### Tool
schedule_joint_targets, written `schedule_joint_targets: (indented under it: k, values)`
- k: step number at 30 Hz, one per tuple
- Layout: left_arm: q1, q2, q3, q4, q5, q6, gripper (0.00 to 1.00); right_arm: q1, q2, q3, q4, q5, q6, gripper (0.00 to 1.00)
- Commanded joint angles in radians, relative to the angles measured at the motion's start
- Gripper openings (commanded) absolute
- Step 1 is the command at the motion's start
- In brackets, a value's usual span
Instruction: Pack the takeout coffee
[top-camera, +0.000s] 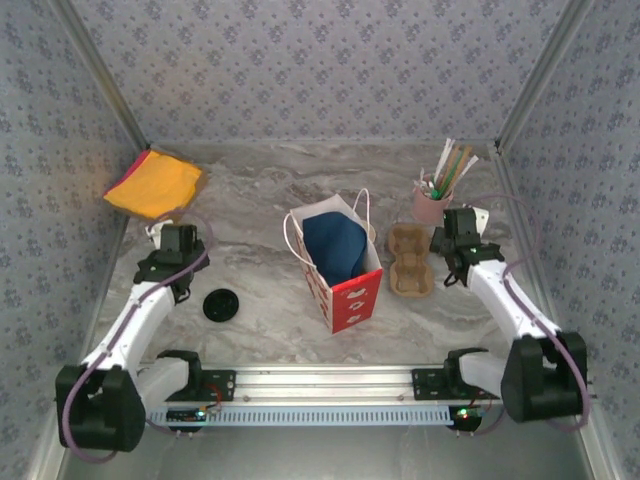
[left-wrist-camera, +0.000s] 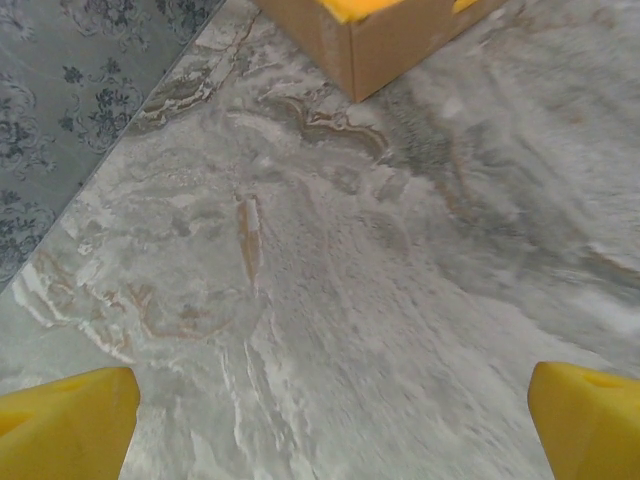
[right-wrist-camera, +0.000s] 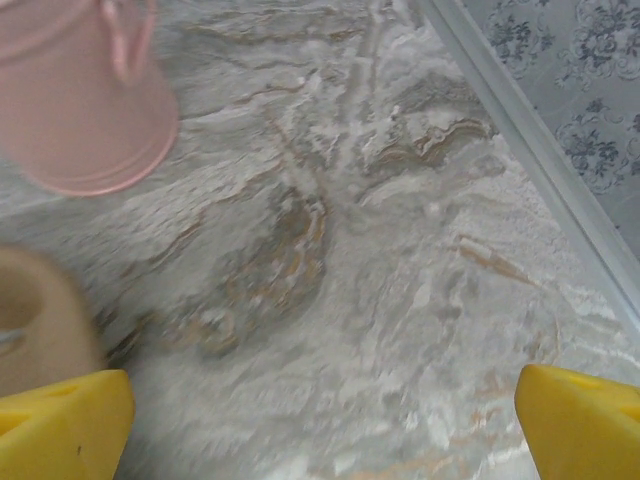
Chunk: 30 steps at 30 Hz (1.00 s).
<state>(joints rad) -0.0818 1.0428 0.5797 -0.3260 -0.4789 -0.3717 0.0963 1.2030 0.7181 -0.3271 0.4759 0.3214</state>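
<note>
A: L gripper (left-wrist-camera: 325, 422) status?
B: Jaws spread wide, nothing btwn them, bare table (left-wrist-camera: 330, 250) beneath.
A: R gripper (right-wrist-camera: 320, 420)?
B: Same: released, empty. Pink cup (right-wrist-camera: 75, 100) sits ahead-left of its jaws, pulp carrier (right-wrist-camera: 35, 320) just left.
A: Coffee?
B: Black lid (top-camera: 220, 305) lies flat on table, behind L jaws toward the arm's base, apart from them. Can't tell re the cup.
</note>
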Motion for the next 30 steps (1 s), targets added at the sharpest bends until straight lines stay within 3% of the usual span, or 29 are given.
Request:
schedule_joint_targets:
  k: [1, 9, 17, 19, 21, 22, 23, 30]
  values:
    - [0.045, 0.083, -0.024, 0.339, 0.012, 0.085, 1.0, -0.025, 0.076, -0.027, 0.236, 0.077, -0.08, 1.0]
    - [0.05, 0.391, 0.016, 0.604, 0.089, 0.157, 1.0, -0.066, 0.214, -0.096, 0.581, 0.031, -0.184, 1.0]
    - [0.052, 0.395, -0.075, 0.888, 0.192, 0.299, 1.0, -0.094, 0.273, -0.275, 1.007, -0.199, -0.291, 1.0]
    - [0.068, 0.421, -0.137, 1.026, 0.225, 0.303, 1.0, -0.097, 0.274, -0.315, 1.067, -0.252, -0.312, 1.0]
    - [0.088, 0.461, -0.191, 1.153, 0.278, 0.293, 1.0, -0.105, 0.316, -0.384, 1.238, -0.256, -0.307, 1.0]
    - [0.088, 0.488, -0.205, 1.205, 0.288, 0.3, 1.0, -0.105, 0.316, -0.397, 1.266, -0.24, -0.299, 1.0]
    - [0.087, 0.488, -0.197, 1.203, 0.303, 0.306, 1.0, -0.113, 0.292, -0.385, 1.198, -0.245, -0.288, 1.0]
    - [0.089, 0.49, -0.184, 1.172, 0.319, 0.312, 1.0, -0.109, 0.315, -0.356, 1.185, -0.257, -0.301, 1.0]
